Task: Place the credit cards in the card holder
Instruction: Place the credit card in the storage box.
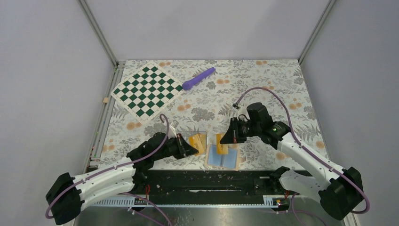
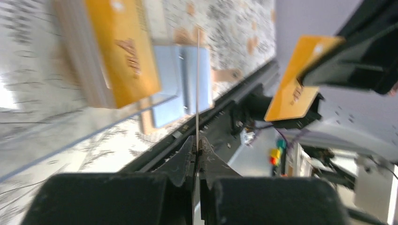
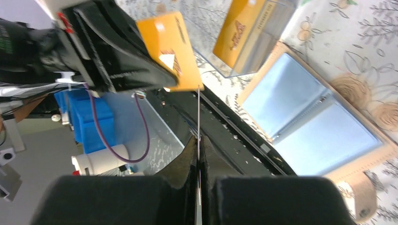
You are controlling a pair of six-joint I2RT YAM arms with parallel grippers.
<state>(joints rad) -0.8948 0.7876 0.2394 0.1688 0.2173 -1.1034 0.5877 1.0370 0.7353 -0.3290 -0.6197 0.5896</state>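
Observation:
Each gripper pinches one orange-yellow credit card. My left gripper (image 2: 197, 143) is shut on a card seen edge-on as a thin line (image 2: 197, 84); the right wrist view shows that card's face (image 3: 171, 51). My right gripper (image 3: 198, 143) is shut on a second card, edge-on (image 3: 198, 112), its face visible in the left wrist view (image 2: 295, 86) and from above (image 1: 221, 143). Between the grippers (image 1: 192, 149) (image 1: 226, 139), at the table's near edge, the tan card holder (image 1: 223, 158) lies open with its light blue pockets (image 3: 309, 122) up. A third card (image 2: 124, 51) sits in a clear case.
The clear plastic case (image 1: 201, 141) stands just left of the card holder. A green-and-white chessboard (image 1: 147, 90) lies at the back left, with a purple stick-shaped tool (image 1: 198, 78) beside it. A black rail (image 1: 207, 181) runs along the near edge.

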